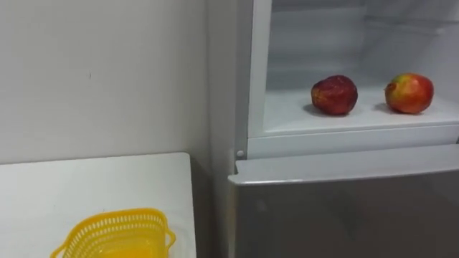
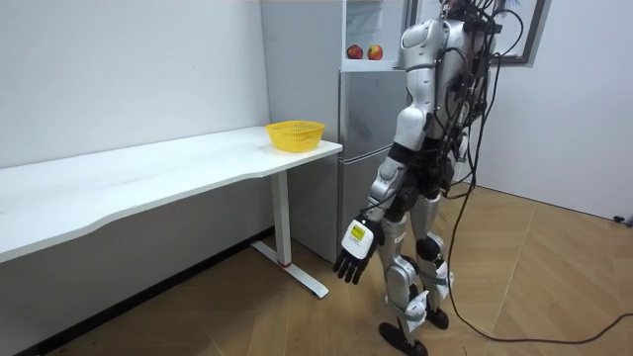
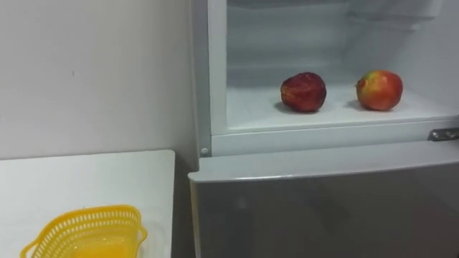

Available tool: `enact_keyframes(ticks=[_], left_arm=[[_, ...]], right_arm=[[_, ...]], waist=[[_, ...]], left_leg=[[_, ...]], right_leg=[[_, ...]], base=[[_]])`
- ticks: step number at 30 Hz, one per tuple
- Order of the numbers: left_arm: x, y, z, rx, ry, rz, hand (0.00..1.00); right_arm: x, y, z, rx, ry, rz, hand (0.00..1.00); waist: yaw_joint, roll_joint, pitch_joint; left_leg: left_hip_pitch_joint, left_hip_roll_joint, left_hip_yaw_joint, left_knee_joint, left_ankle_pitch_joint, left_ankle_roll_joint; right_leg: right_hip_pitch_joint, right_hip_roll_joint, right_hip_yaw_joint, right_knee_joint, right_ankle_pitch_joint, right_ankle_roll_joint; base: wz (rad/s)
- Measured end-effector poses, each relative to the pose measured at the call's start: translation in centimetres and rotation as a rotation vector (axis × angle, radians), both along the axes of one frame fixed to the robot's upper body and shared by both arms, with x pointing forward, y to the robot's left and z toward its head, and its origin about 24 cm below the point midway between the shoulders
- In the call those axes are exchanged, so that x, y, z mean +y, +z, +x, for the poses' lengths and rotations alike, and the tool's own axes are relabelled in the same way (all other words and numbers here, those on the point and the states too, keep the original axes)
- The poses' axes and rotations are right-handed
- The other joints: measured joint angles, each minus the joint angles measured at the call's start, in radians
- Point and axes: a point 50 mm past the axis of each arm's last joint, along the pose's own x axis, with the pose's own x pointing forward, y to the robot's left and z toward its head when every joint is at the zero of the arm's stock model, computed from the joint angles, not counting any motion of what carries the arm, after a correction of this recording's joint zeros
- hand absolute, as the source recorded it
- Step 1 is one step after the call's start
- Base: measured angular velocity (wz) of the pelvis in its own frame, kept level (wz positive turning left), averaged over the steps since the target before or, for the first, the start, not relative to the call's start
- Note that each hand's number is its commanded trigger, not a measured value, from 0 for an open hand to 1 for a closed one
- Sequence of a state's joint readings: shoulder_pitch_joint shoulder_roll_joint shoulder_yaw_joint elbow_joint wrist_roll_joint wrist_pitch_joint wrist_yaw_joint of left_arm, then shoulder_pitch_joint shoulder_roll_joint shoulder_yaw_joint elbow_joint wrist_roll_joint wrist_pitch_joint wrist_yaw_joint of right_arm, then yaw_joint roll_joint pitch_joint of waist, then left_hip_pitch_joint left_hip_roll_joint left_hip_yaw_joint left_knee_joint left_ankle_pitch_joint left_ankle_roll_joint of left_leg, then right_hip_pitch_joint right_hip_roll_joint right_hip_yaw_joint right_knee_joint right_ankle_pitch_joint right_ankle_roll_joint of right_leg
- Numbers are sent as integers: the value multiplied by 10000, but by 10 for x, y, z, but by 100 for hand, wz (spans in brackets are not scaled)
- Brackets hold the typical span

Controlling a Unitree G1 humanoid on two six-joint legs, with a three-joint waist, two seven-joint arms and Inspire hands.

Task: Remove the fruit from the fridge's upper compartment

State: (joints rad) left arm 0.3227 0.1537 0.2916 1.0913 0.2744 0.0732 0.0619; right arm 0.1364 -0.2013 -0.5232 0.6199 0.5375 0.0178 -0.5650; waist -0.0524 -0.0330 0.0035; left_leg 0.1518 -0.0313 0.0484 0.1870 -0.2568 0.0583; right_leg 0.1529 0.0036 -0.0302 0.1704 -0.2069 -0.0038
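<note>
yellow basket (image 1: 115, 233) sits on the white table (image 1: 86, 183), just left of the fridge (image 1: 344, 215). upper compartment is open, with 2 apples apart on its white shelf (image 1: 294, 118): dark red apple (image 1: 334, 94) left, red-yellow apple (image 1: 409, 93) right. left hand (image 2: 354, 259) hangs by the thigh, fingers relaxed, empty, well below the apples. robot faces the fridge on a wood floor (image 2: 554, 287).
</note>
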Motion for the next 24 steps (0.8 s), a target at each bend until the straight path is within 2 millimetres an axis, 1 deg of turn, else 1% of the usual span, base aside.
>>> enact_keyframes(ticks=[2, 3, 5, 6, 8, 9, 11, 13, 18, 20, 24], left_arm=[[2, 1, 1, -36, -60, 48, 0], [2, 1, 2, -64, -70, 48, 0], [3, 1, 4, -186, -117, 65, 0], [3, 1, 4, -203, -124, 68, 0], [5, 2, 4, -152, -265, 100, 0], [6, 2, 4, -127, -382, 103, 0], [6, 2, 6, -137, -636, 85, 0], [6, 2, 8, -130, -824, -18, 0], [5, 2, 8, -152, -880, -299, 0], [5, 2, 11, -226, -945, -471, 0], [3, 1, 17, -349, -1233, -672, 0]], right_arm=[[-8, 34, 22, -707, 295, -1745, 0], [-9, 43, 26, -831, 388, -2221, 0], [-14, 76, 39, -1524, 508, -3856, 0], [-15, 85, 42, -1780, 502, -4153, 0], [-12, 120, 54, -3042, 557, -5211, 0], [-11, 127, 56, -3256, 606, -5486, 0], [-6, 154, 63, -3814, 1071, -6756, 0], [-4, 154, 66, -3760, 1114, -6600, 0], [-1, 160, 69, -3948, 1143, -6586, 0], [1, 164, 75, -4087, 1130, -6509, 0], [3, 168, 84, -4101, 1159, -6277, 0]], waist=[[32, -4, -1], [54, -4, -1], [91, -37, -13], [99, -46, -9], [64, -129, 25], [67, -166, 24], [141, -262, 29], [172, -301, 42], [246, -242, 39], [273, -236, 39], [292, -248, 44]], left_leg=[[-61, 8, 3, 23, 2, -2], [-80, 8, 4, 30, 2, -2], [-208, 10, -1, 93, 3, -2], [-244, 10, 3, 116, 3, -2], [-285, 13, -10, 129, 7, -3], [-295, 13, -16, 144, 7, -3], [-311, 8, -30, 164, 7, -3], [-323, 3, -27, 158, 6, -2], [-411, 4, -95, 111, 7, -4], [-563, -5, -59, 155, 34, -19], [-611, -7, -31, 268, 49, -17]], right_leg=[[-77, 10, -1, 19, 1, -2], [-98, 10, -2, 28, 1, -2], [-213, 7, -14, 68, 1, -2], [-267, 7, -5, 109, 1, -2], [-317, 12, -7, 163, -3, 1], [-309, 12, -13, 162, -3, 1], [-297, 9, -5, 159, -3, 1], [-318, 2, -8, 167, -1, 1], [-451, 4, -53, 289, -3, 2], [-695, 3, -40, 461, -4, 1], [-757, -7, -52, 563, -14, -5]], base=[[0], [0], [0], [0], [2], [4], [2], [0], [-2], [-11], [-5]])
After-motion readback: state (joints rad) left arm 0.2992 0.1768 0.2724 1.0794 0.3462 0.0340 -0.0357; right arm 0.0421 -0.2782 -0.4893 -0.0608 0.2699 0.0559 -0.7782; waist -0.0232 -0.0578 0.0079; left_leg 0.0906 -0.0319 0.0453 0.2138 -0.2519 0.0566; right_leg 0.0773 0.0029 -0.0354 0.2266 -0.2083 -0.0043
